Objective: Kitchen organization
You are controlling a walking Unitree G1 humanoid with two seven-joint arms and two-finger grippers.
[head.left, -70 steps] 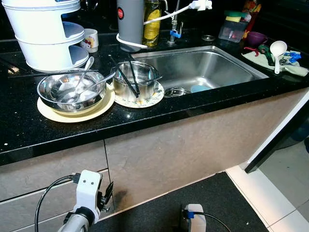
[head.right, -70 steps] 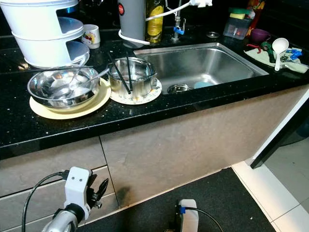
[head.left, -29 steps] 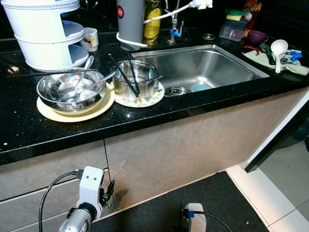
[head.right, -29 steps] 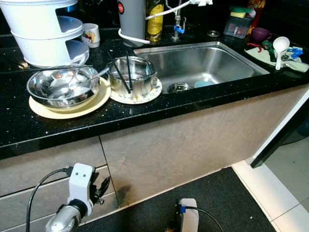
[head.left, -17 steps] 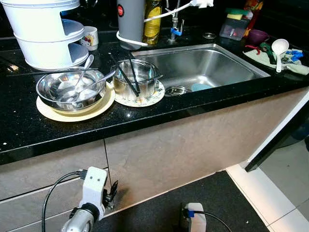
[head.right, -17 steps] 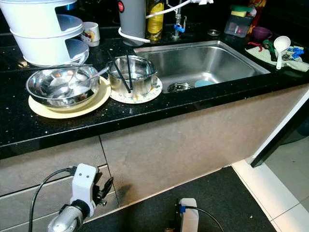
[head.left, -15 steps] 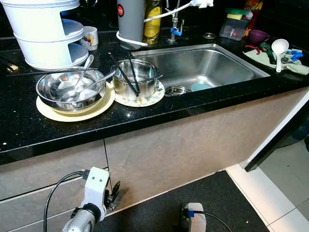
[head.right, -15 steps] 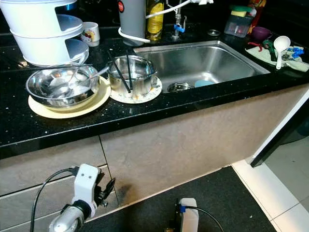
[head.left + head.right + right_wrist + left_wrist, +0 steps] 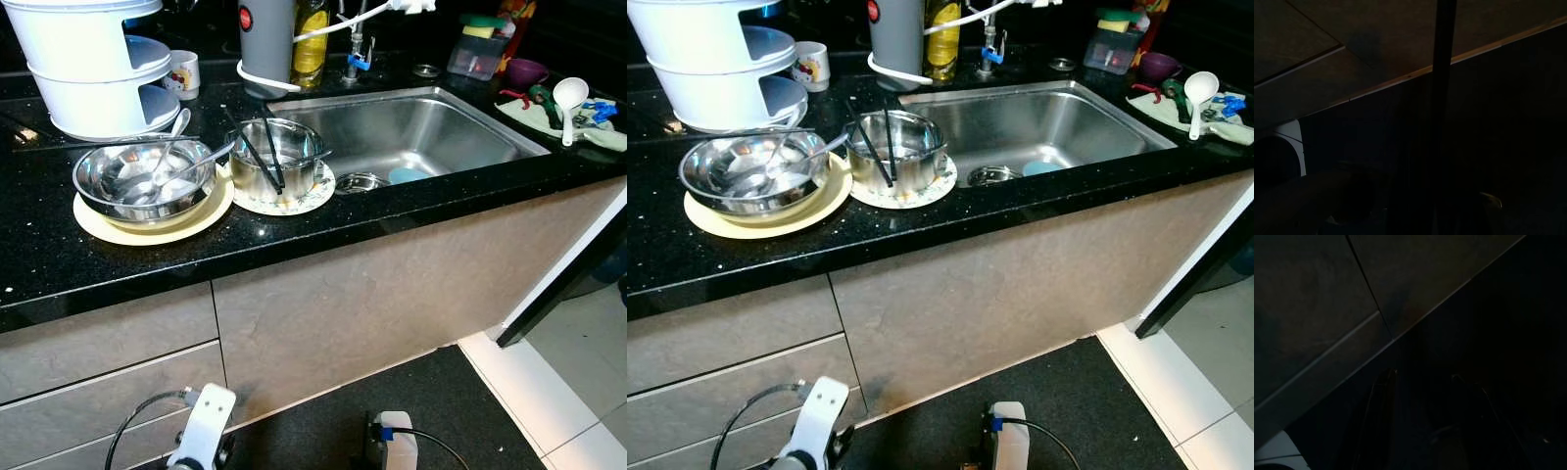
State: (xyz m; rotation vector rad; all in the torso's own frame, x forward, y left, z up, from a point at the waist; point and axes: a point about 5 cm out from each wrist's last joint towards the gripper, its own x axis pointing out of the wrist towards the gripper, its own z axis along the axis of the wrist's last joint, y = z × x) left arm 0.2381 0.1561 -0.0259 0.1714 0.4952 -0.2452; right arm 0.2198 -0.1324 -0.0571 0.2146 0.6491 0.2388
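Note:
A steel bowl (image 9: 144, 179) holding spoons rests on a yellow plate (image 9: 155, 228) on the black counter. Beside it a steel pot (image 9: 278, 158) with black chopsticks stands on a patterned plate (image 9: 284, 205). To the right, the steel sink (image 9: 411, 137) holds a small blue dish (image 9: 405, 177). My left arm's white wrist (image 9: 206, 436) hangs low in front of the cabinet drawers. In the dark left wrist view, my left gripper (image 9: 1422, 377) has its two fingers apart, with nothing between them, above the dark floor mat. My right arm's wrist (image 9: 397, 448) hangs idle at the bottom edge.
A white tiered container (image 9: 93, 69), mug (image 9: 184, 76), grey jug (image 9: 265, 39) and oil bottle (image 9: 310, 44) line the counter's back. A white ladle (image 9: 568, 98) lies on a cloth at the right, near a purple bowl (image 9: 526, 71). Beige cabinet fronts (image 9: 372, 294) stand over a dark mat (image 9: 392, 411).
My left arm has dropped lower and slid a little to the right, so just its wrist shows at the bottom edge. The counter items have not moved.

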